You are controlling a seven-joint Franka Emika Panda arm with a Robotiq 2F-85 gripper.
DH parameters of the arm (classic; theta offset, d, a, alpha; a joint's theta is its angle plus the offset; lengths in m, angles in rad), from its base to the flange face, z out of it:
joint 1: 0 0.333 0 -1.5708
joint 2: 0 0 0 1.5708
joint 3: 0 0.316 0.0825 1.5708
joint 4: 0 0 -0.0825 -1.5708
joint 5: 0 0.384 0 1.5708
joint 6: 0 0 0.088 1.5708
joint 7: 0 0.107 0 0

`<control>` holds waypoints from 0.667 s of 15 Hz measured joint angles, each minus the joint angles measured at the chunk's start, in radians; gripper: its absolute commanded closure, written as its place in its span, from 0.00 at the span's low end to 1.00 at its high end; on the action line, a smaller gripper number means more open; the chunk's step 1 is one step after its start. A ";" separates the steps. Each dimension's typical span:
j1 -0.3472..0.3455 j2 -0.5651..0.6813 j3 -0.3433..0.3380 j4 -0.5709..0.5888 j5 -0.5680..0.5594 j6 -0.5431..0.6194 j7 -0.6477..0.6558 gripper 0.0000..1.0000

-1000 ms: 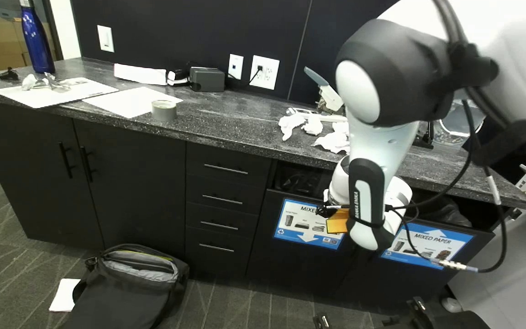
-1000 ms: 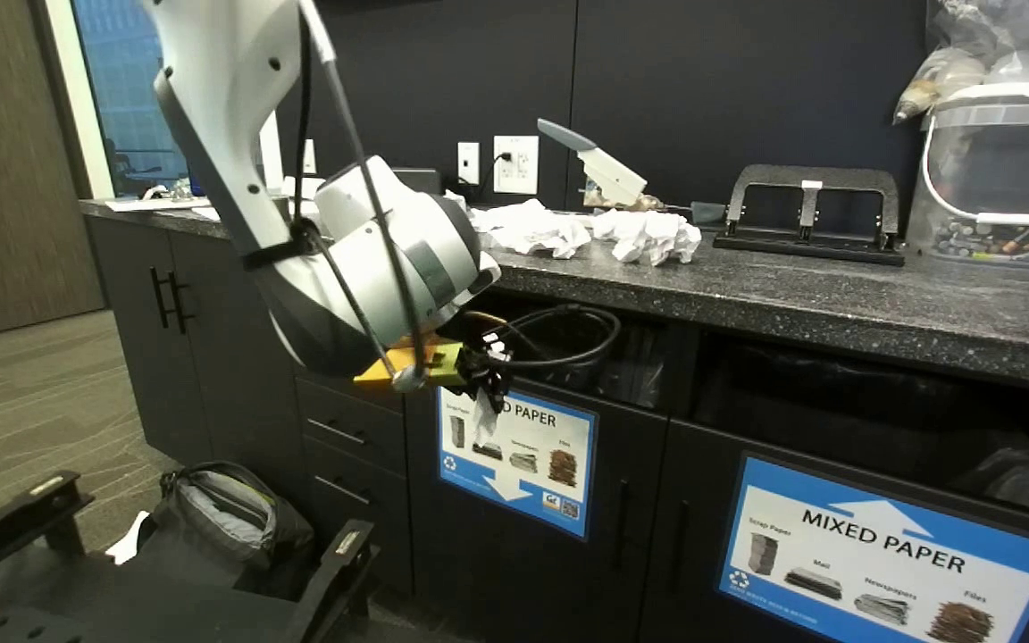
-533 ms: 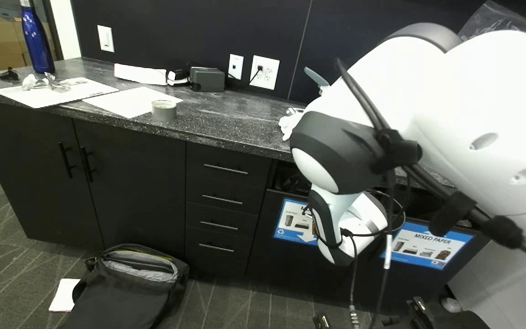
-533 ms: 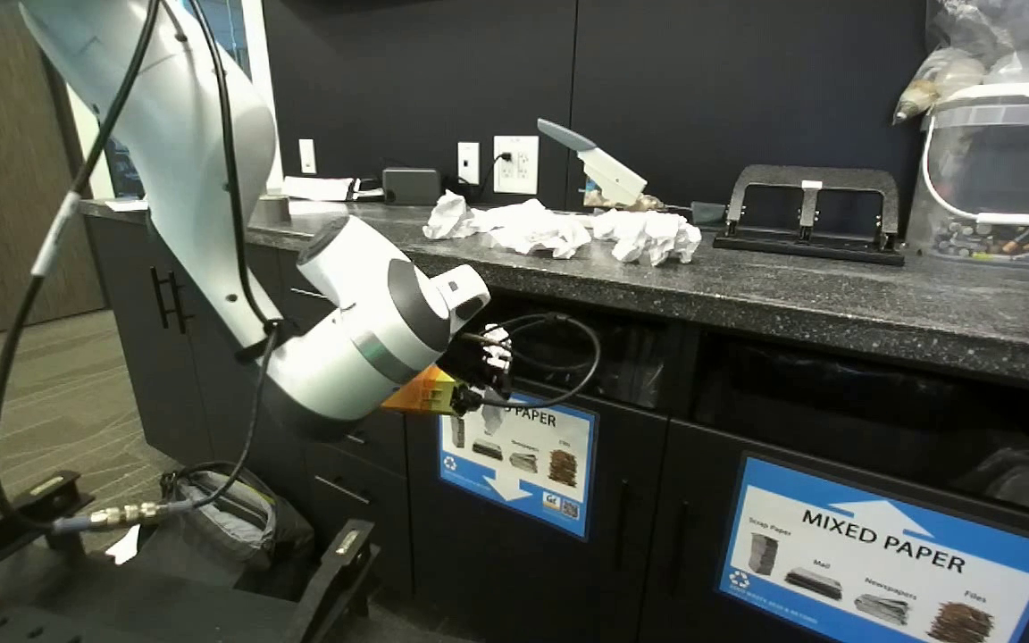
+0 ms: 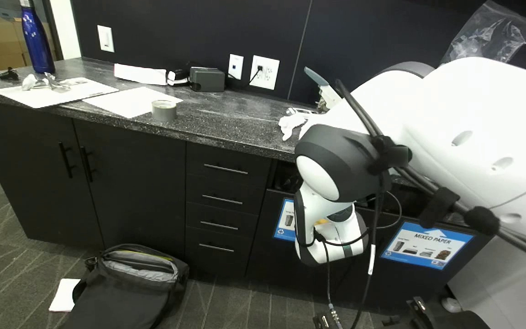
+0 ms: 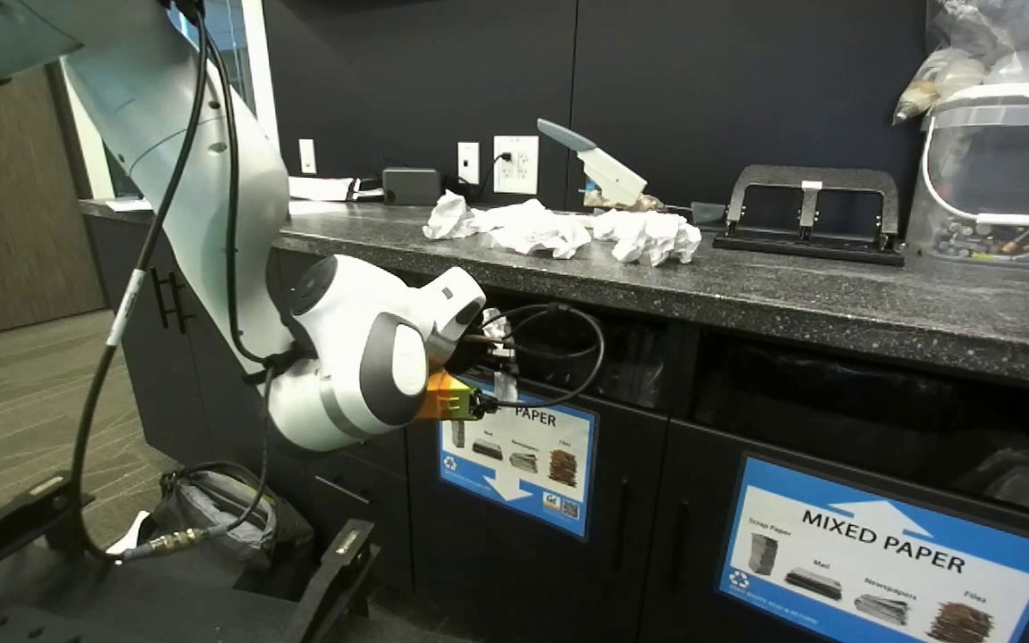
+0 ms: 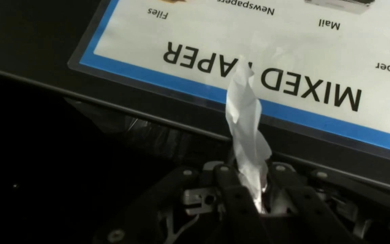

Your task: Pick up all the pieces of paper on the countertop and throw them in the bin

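The gripper is drawn in narrow and pinches a thin, creased piece of paper between its tips. The paper's long axis runs outward from the grip: in the wrist view it goes up, leaning slightly left, its tapered free end over the upside-down lettering of the sign, so in the room it likely points down; in an exterior view white shows both above and below the gripper. Both are at the front of the bin, near the slot; whether any of the paper is inside the rim I cannot tell. My judgement is that this piece is at the drop-off step, not yet let go. The slot is dark, with some clear bag showing, so what it may hold cannot be made out. Farther out, on the table above the bin, a row of crumpled wads, hard to tell apart, lies near the hole punch, so a good part of the job looks left. At the table's far end more crumpled bits, possibly paper, lie on a flat sheet near the blue bottle.
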 measured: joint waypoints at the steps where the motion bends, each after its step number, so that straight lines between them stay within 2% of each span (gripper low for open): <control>1: -0.026 0.000 0.029 0.011 0.019 0.034 -0.044 0.86; 7: -0.199 -0.003 0.194 0.073 0.048 0.217 -0.249 0.86; 10: -0.257 -0.021 0.252 0.083 0.048 0.242 -0.331 0.85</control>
